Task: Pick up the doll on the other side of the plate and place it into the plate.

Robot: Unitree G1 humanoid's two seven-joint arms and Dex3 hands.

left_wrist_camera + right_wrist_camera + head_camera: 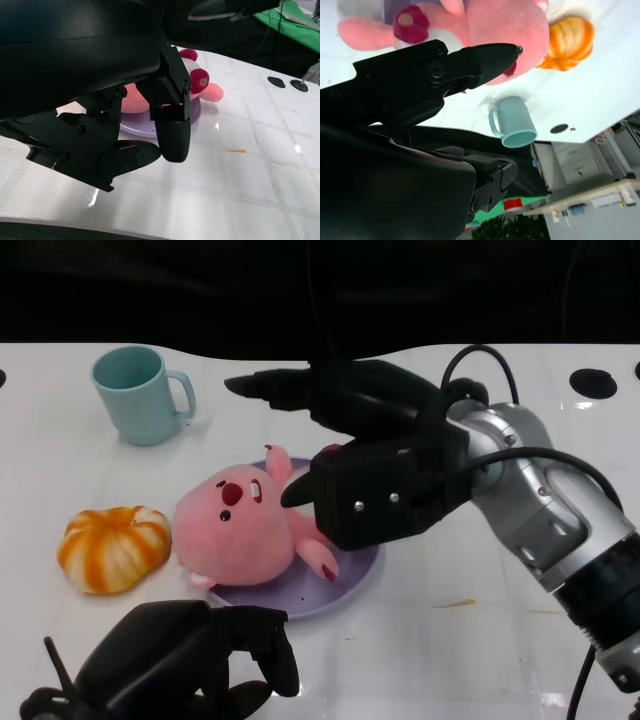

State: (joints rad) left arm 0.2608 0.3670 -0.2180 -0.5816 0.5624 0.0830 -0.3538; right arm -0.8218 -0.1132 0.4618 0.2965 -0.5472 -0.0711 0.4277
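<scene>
Pink doll [245, 530] lying on purple plate [352, 583], head overhanging left rim. My right hand [345, 440] hovering over it, fingers spread, empty. Left hand [190, 655] curled, idle. Judging doll soft, light, squashy; gripping round body safest.

No readable text, labels, numbers — none legible

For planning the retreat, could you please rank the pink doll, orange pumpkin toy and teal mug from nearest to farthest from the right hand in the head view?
1. Pink doll, lying on the plate, right beside the right hand.
2. Teal mug, at the table's far left.
3. Orange pumpkin toy, left of the doll.
</scene>
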